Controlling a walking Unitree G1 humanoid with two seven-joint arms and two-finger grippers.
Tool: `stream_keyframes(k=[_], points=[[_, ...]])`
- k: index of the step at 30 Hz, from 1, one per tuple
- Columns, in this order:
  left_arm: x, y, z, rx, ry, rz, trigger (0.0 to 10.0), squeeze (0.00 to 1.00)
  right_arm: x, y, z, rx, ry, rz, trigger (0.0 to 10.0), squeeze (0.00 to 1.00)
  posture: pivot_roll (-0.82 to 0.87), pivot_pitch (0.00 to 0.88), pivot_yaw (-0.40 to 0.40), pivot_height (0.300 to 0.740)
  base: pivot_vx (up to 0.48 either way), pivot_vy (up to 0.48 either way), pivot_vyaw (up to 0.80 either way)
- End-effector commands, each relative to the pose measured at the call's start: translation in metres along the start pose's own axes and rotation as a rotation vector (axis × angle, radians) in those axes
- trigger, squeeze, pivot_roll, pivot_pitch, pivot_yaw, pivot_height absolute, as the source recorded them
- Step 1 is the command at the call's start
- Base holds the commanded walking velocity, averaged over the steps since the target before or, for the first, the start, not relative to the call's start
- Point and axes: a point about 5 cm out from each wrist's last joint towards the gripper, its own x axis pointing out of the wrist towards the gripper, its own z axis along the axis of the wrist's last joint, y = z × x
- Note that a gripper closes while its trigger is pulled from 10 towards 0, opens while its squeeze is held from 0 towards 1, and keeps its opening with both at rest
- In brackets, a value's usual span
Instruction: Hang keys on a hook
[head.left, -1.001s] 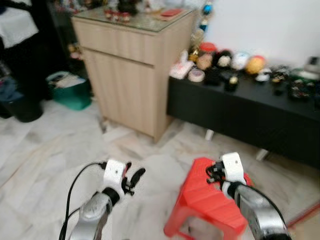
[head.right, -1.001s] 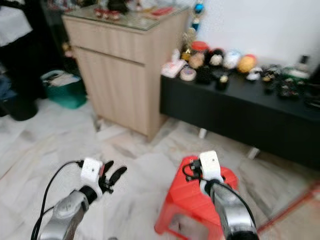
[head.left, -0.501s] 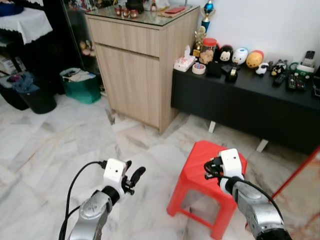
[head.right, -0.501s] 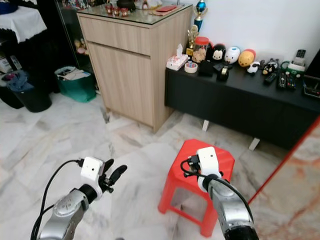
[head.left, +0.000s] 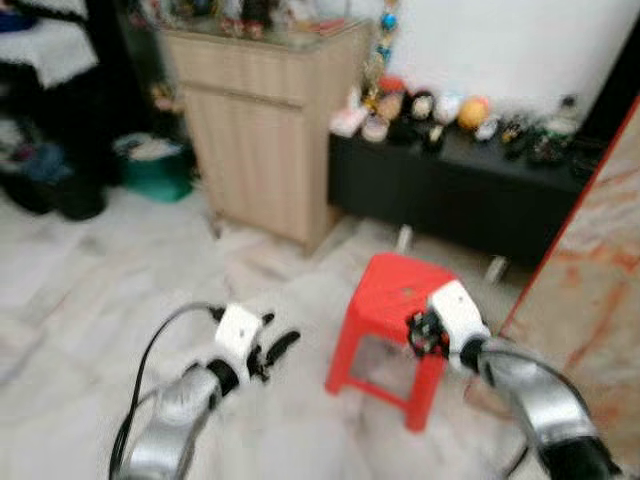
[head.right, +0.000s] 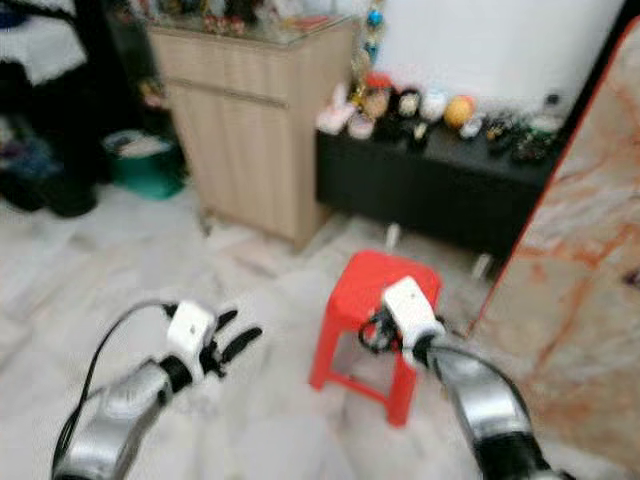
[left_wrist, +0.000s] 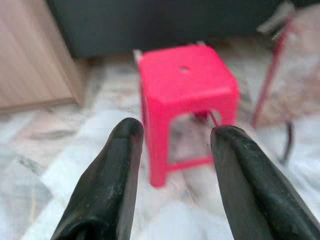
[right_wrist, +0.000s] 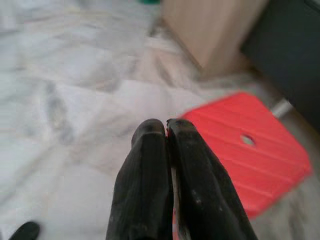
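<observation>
Bright, even daylight, heavy motion blur

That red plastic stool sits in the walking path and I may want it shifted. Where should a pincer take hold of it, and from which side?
Best guess: the seat edge of the red plastic stool, from above on the near side. The flat square top runs flush into the splayed legs through a deep skirt. The open left pincer already faces it; the right pincer is shut.

Head eyes looking down-forward, blurred; wrist views along fingers; all sharing red stool (head.left: 397, 290) on marble floor (head.left: 90, 270).
</observation>
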Motion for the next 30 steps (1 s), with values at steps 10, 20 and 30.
stream_keyframes(k=[10,20,30], points=[[0.005,-0.014,0.024,0.173,0.04,-0.245,10.0,0.0,-0.004,0.001,0.029,-0.168,-0.036,0.203,10.0,0.0,0.02,0.0,-0.028,0.709,0.0,0.0,0.0],[0.012,-0.02,0.033,0.228,0.046,-0.304,10.0,0.0,-0.01,0.016,0.035,-0.251,-0.032,0.365,10.0,0.0,0.01,0.0,-0.047,0.709,0.0,0.0,0.0],[0.015,-0.02,0.036,0.248,0.036,-0.294,10.0,0.0,-0.013,0.021,0.041,-0.266,-0.056,0.448,10.0,0.0,0.01,0.0,-0.055,0.709,0.0,0.0,0.0]])
